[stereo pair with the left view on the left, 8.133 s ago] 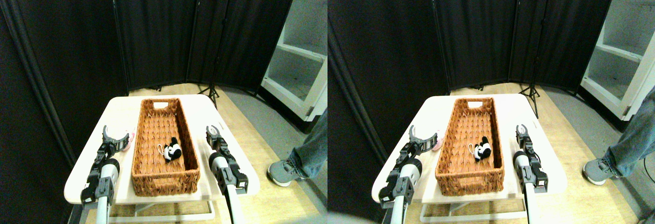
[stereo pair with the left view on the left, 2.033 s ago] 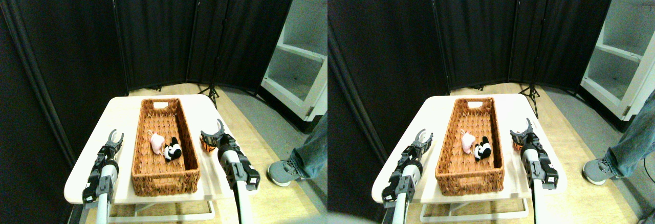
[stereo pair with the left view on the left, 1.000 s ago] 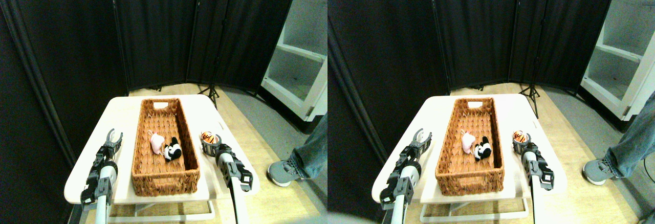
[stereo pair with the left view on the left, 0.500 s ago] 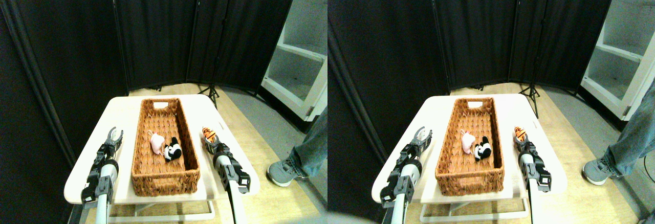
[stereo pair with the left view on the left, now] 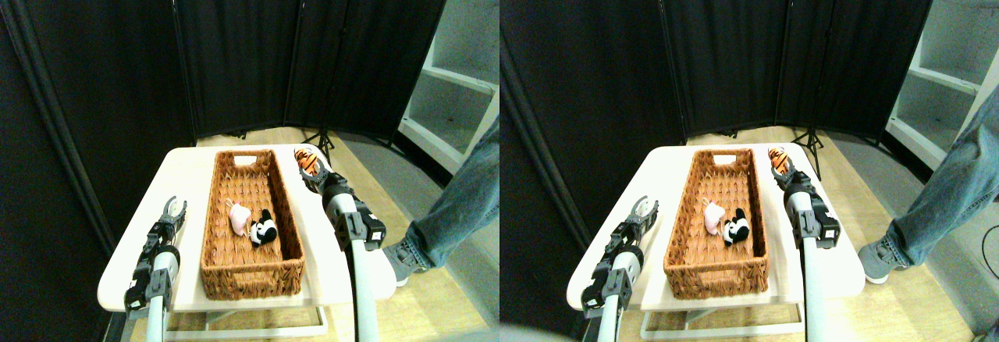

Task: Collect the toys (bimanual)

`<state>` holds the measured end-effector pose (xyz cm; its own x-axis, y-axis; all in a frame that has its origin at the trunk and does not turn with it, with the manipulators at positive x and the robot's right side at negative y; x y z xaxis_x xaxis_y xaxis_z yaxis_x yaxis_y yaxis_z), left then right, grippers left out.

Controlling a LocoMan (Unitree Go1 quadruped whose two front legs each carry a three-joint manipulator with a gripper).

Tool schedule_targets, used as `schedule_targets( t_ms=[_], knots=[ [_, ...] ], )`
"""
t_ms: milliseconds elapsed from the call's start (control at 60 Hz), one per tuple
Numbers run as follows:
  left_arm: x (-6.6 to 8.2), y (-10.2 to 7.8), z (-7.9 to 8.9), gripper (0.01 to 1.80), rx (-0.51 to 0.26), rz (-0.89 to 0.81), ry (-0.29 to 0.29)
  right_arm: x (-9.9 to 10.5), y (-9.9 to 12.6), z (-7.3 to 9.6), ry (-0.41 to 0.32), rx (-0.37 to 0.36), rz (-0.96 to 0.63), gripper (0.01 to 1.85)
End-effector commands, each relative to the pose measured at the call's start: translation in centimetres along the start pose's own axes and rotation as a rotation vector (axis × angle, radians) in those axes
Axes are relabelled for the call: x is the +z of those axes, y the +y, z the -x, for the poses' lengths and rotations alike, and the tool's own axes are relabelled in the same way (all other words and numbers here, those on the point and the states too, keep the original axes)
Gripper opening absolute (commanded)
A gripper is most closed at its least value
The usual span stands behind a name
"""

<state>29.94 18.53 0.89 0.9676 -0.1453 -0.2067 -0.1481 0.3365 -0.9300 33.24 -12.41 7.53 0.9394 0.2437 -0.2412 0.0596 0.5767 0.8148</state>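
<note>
Both grippers reached up from the near edge of the pale table [stereo pair with the left view on the left: 187, 172]. Nearest, the left gripper [stereo pair with the left view on the left: 173, 206] stood over the table's left side, beside the long wicker basket [stereo pair with the left view on the left: 215, 201] but apart from it, its two curved jaws spread apart and holding nothing.

Inside the basket, toward its near half, lay two toys side by side and touching: a pink plush [stereo pair with the left view on the left: 238, 219] on the left and a black-and-white panda [stereo pair with the left view on the left: 263, 229] on the right, close against the right wall. A thin white loop trailed from the pink one. The far half of the basket's woven floor held nothing, and a pale handle slot [stereo pair with the left view on the left: 245, 160] showed in its far end wall.

On the other side, the right arm [stereo pair with the left view on the left: 349, 221] rose steeply along the basket's right flank, lifted well above the table. At its tip, the right gripper [stereo pair with the left view on the left: 313, 172] was clamped on the orange striped tiger [stereo pair with the left view on the left: 307, 158], which was held in the air near the basket's far right corner, just outside the rim as far as the view showed.

Right of the table, a person's leg in blue jeans [stereo pair with the left view on the left: 460, 201] and a grey shoe [stereo pair with the left view on the left: 398, 254] stood on the wooden floor [stereo pair with the left view on the left: 367, 178]. Beyond the table, black folding screens [stereo pair with the left view on the left: 234, 45] closed off the back, with a tripod's feet [stereo pair with the left view on the left: 321, 140] at their base and a white shelf unit [stereo pair with the left view on the left: 456, 84] to the right.
</note>
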Motion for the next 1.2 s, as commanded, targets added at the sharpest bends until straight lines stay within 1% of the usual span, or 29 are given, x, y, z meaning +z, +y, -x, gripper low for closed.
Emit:
schedule_targets(
  t_ms=[17,83,150,183,217,317,350,367,467,500,617,667,717,750,767,783,800,817,850,867,883,900,950,983,1033,1150,1167,1183,1200],
  knots=[
    [0.1,-0.8,0.2,0.13,-0.045,-0.017,-0.023,-0.3,2.5,0.0,0.016,0.114,0.052,0.06],
    [0.2,-0.6,0.3,0.15,-0.048,-0.020,-0.033,-0.9,3.3,-0.1,0.039,0.114,-0.004,0.05],
    [0.2,-0.6,0.5,0.13,-0.053,-0.007,-0.033,-1.8,4.5,-0.3,0.074,0.150,0.030,0.04],
    [0.2,-0.6,0.5,0.13,-0.053,-0.004,-0.034,-1.9,4.7,-0.3,0.081,0.157,0.033,0.03],
    [0.3,-0.6,0.6,0.13,-0.056,-0.002,-0.035,-2.5,5.3,-0.6,0.110,0.173,0.006,0.02],
    [0.4,-0.5,0.9,0.13,-0.064,-0.009,-0.043,-4.4,6.7,-1.1,0.174,0.169,-0.073,0.01],
    [0.5,-0.5,1.0,0.13,-0.065,-0.009,-0.044,-4.5,6.8,-1.2,0.181,0.168,-0.079,0.01],
    [0.5,-0.4,1.1,0.14,-0.069,-0.014,-0.045,-5.2,7.0,-1.4,0.196,0.162,-0.103,0.01],
    [0.6,-0.4,1.3,0.14,-0.076,-0.017,-0.047,-6.0,7.1,-1.7,0.202,0.152,-0.118,0.01],
    [0.8,-0.3,1.4,0.14,-0.080,-0.015,-0.045,-6.7,7.0,-2.0,0.213,0.152,-0.129,0.01],
    [1.1,-0.1,1.6,0.14,-0.080,-0.021,-0.054,-7.7,6.8,-2.4,0.212,0.145,-0.127,0.04],
    [1.1,-0.1,1.6,0.14,-0.080,-0.021,-0.054,-7.7,6.8,-2.4,0.212,0.145,-0.127,0.04],
    [1.2,0.0,1.7,0.14,-0.076,-0.016,-0.061,-8.1,6.6,-2.4,0.209,0.132,-0.136,0.04],
    [1.4,0.0,1.8,0.15,-0.074,-0.003,-0.067,-8.3,6.2,-2.3,0.218,0.101,-0.194,0.01],
    [1.4,0.0,1.8,0.15,-0.074,-0.003,-0.067,-8.3,6.2,-2.3,0.218,0.101,-0.194,0.01],
    [1.4,0.0,1.8,0.14,-0.076,-0.006,-0.067,-8.3,6.1,-2.3,0.231,0.083,-0.203,0.01],
    [1.3,0.0,1.8,0.14,-0.079,-0.008,-0.067,-8.3,6.0,-2.3,0.235,0.071,-0.213,0.03],
    [1.3,-0.1,1.8,0.14,-0.078,-0.008,-0.070,-8.3,6.0,-2.2,0.239,0.064,-0.210,0.10],
    [1.3,-0.1,1.8,0.14,-0.078,-0.008,-0.070,-8.3,6.0,-2.2,0.239,0.064,-0.210,0.10],
    [1.3,-0.1,1.8,0.14,-0.077,-0.006,-0.071,-8.2,5.9,-2.2,0.245,0.057,-0.211,0.15],
    [1.4,-0.1,1.7,0.15,-0.078,-0.005,-0.066,-8.0,5.9,-2.1,0.262,0.050,-0.210,0.30],
    [1.4,-0.1,1.7,0.15,-0.078,-0.005,-0.066,-8.0,5.9,-2.1,0.262,0.050,-0.210,0.30],
    [1.4,-0.1,1.6,0.15,-0.075,0.008,-0.062,-7.8,5.8,-2.1,0.276,0.049,-0.217,0.59],
    [1.4,-0.1,1.6,0.15,-0.076,0.006,-0.062,-7.7,5.7,-2.1,0.277,0.051,-0.218,0.63],
    [1.3,-0.1,1.5,0.14,-0.082,0.001,-0.056,-7.5,5.6,-2.1,0.285,0.060,-0.210,0.77],
    [1.2,-0.2,1.4,0.16,-0.086,-0.004,-0.049,-7.3,5.4,-2.2,0.288,0.055,-0.219,0.88],
    [1.2,-0.2,1.3,0.16,-0.088,-0.008,-0.041,-7.2,5.4,-2.2,0.289,0.059,-0.208,0.92],
    [1.2,-0.2,1.3,0.16,-0.088,-0.008,-0.041,-7.2,5.4,-2.2,0.289,0.059,-0.208,0.92],
    [1.2,-0.2,1.3,0.16,-0.089,-0.011,-0.039,-7.1,5.4,-2.2,0.287,0.079,-0.158,0.96]
  ],
)
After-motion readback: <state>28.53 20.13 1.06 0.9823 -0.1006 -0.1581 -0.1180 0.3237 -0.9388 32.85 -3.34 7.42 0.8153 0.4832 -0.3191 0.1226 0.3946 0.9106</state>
